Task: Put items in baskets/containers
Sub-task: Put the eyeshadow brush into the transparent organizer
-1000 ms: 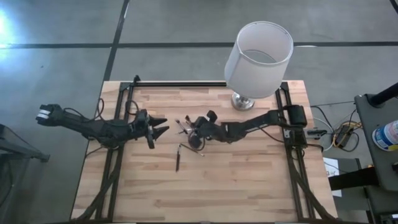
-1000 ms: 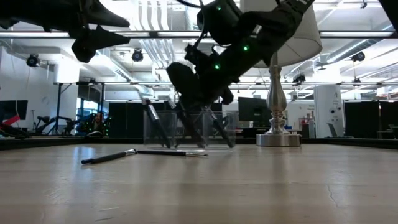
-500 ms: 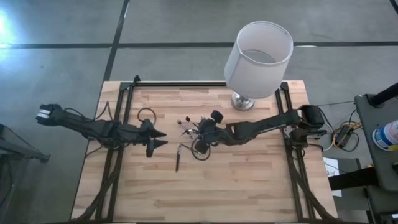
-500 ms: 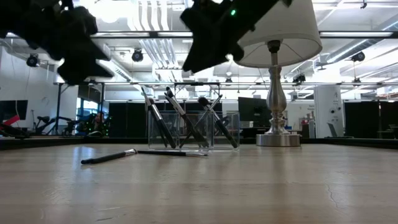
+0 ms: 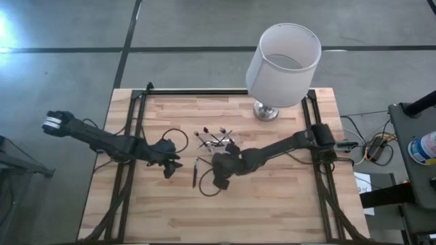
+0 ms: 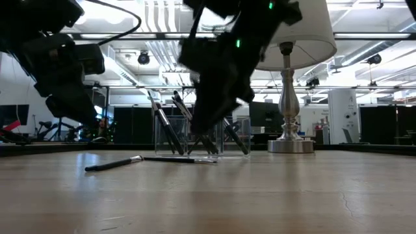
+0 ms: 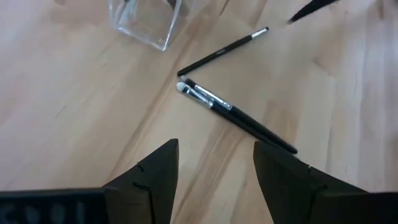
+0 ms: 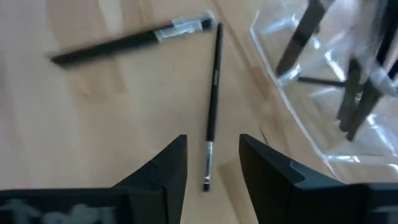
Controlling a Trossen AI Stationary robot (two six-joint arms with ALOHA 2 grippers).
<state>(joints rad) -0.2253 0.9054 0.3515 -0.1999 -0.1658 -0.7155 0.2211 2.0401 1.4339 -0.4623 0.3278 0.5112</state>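
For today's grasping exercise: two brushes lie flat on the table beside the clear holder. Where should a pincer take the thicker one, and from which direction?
Grip the thick brush at mid-handle, coming straight down from above, jaws across its width. It lies flat, so its top and sides are free. Its pale tip nearly meets the thin brush, so stay clear of that end. The open left pincer is nearest.

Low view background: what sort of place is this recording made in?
Likely a large lab or workshop hall: exposed ceiling ducts, dark monitors and equipment stands behind the wooden table, with a concrete floor around it.
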